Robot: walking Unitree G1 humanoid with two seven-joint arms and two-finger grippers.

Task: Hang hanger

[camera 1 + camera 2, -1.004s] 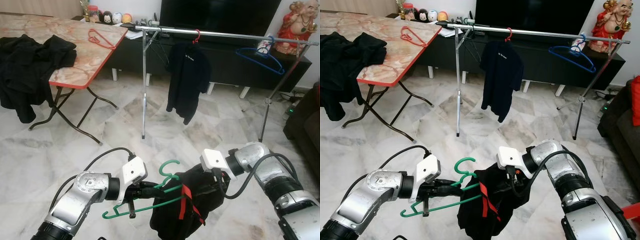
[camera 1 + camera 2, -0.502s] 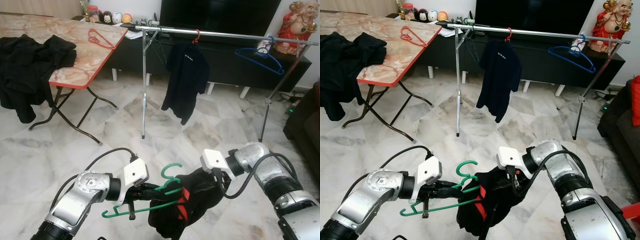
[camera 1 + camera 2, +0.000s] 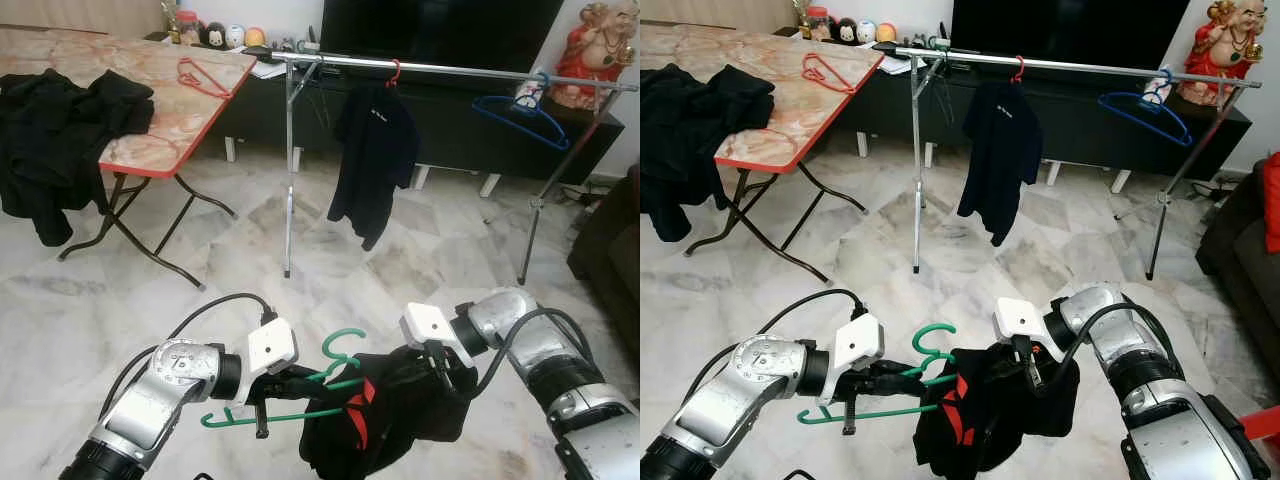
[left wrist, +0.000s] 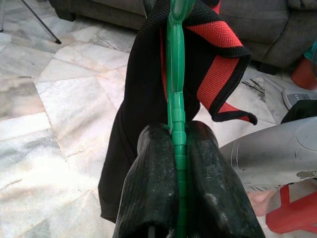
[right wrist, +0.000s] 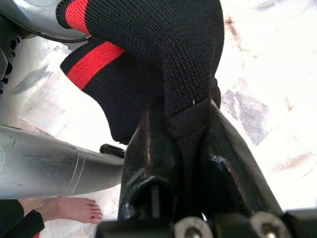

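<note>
Left end effector (image 4: 177, 148) clamped on green plastic hanger (image 3: 300, 396); right end effector (image 5: 181, 144) pinching black garment with red trim (image 3: 390, 415) draped on it, between both. Silver metal clothes rail (image 3: 450, 70) well ahead, hanging not yet done.

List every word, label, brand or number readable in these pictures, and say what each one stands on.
None can be read.
Black shirt on the rail: a small pale chest print, too small and blurred to read.
Jar on the folding table: no legible label.
Black-and-red garment on the green hanger, gripped by the right pincer: no lettering visible.
</note>
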